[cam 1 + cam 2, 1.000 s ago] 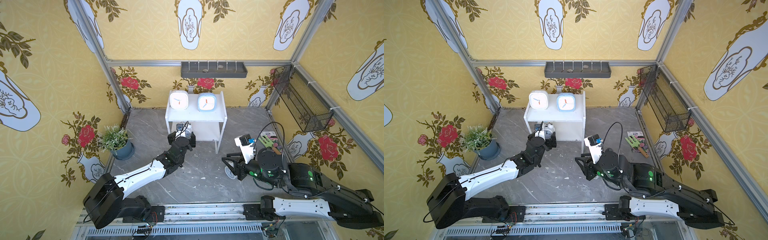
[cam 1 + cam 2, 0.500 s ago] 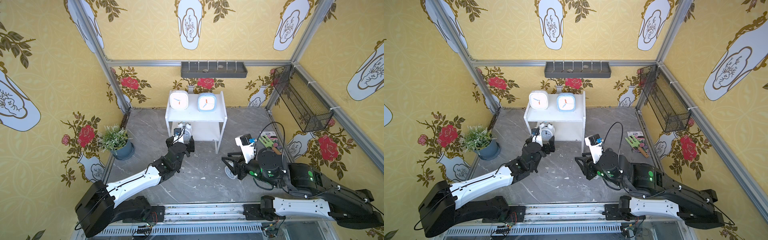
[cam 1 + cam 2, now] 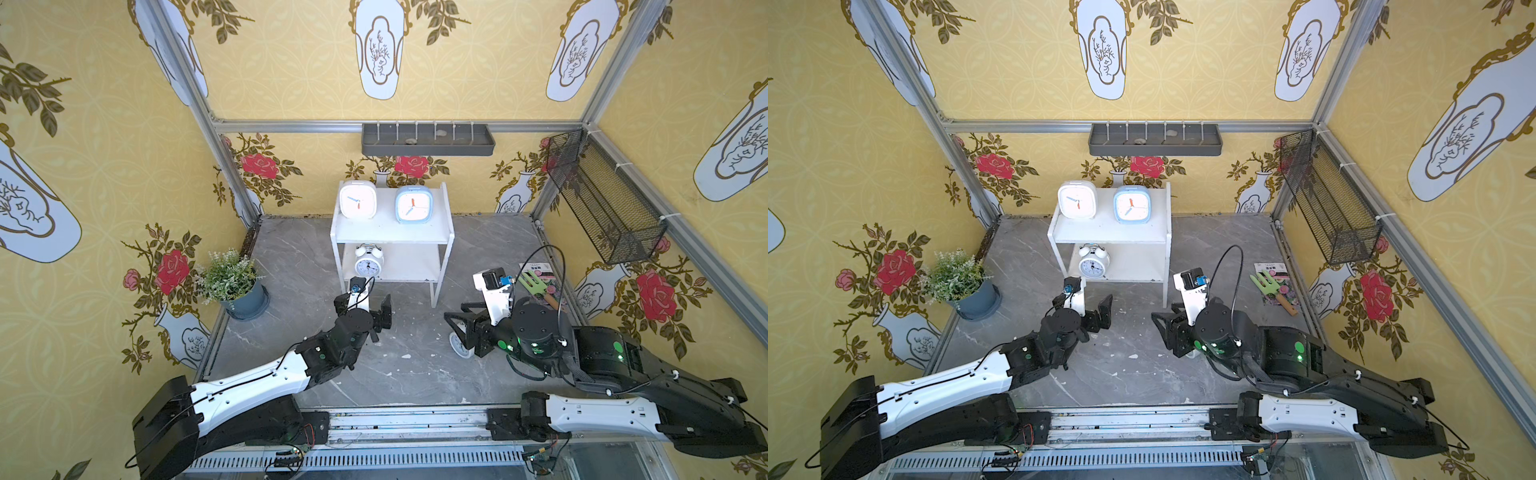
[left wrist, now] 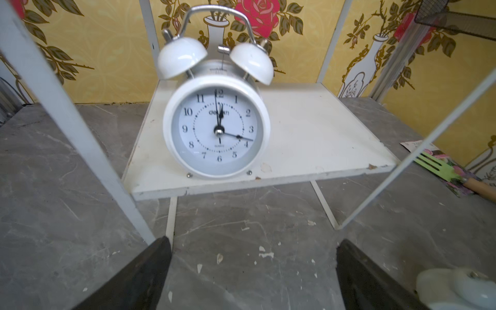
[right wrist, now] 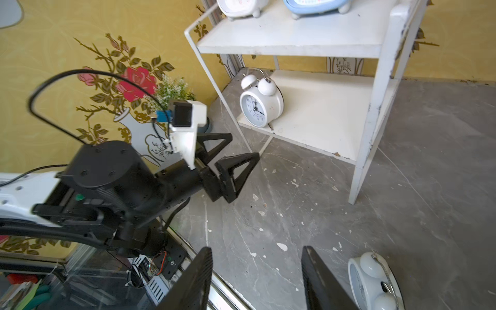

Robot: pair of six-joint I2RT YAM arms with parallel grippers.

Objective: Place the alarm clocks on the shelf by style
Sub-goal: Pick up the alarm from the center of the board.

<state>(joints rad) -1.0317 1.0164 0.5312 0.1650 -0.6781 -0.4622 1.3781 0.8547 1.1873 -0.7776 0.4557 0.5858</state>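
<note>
Left jaws and right jaws gape empty; floor clock (image 5: 373,284) lies beside the right (seemingly untouched).

L arm extended fwd, L pincer (image 3: 365,305) wide open, R pincer (image 5: 256,251) raised, jaws parted, empty

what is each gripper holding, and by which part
Nothing is held: left gripper open and empty; right gripper open, a twin-bell clock lying beside it, outside its jaws.

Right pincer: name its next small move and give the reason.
The right pincer is open and empty; the bell clock on the floor lies beside it, outside the jaws, while its twin stands on the lower board. So probably shift sideways until that clock sits between the jaws.
</note>
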